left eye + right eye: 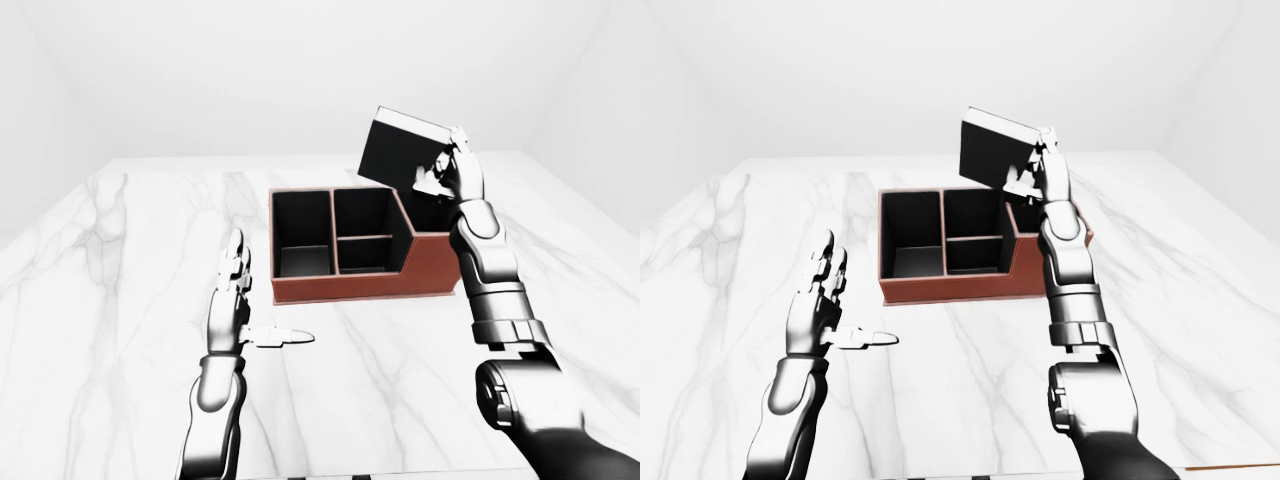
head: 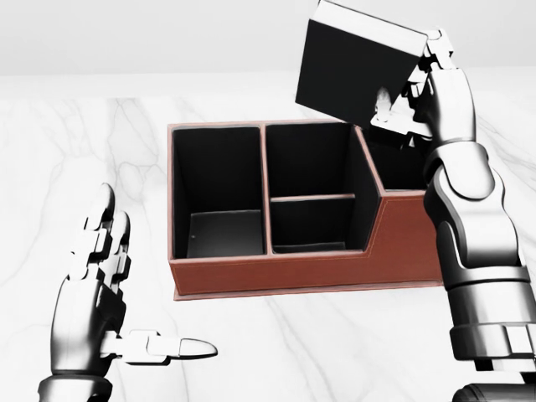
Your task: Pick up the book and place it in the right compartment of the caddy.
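Observation:
My right hand (image 2: 410, 88) is shut on a black book (image 2: 347, 67) and holds it tilted in the air, just above the right compartment (image 2: 400, 167) of the red-brown caddy (image 2: 293, 272). The caddy stands on the marble table and has a tall left compartment (image 2: 218, 193), two small middle ones and a right one with a higher front wall. My left hand (image 2: 113, 276) is open and empty, held upright to the lower left of the caddy, thumb pointing right.
The white marble table (image 1: 110, 260) stretches around the caddy on all sides. Its near edge shows at the bottom of the right-eye view (image 1: 1230, 467). White walls stand behind.

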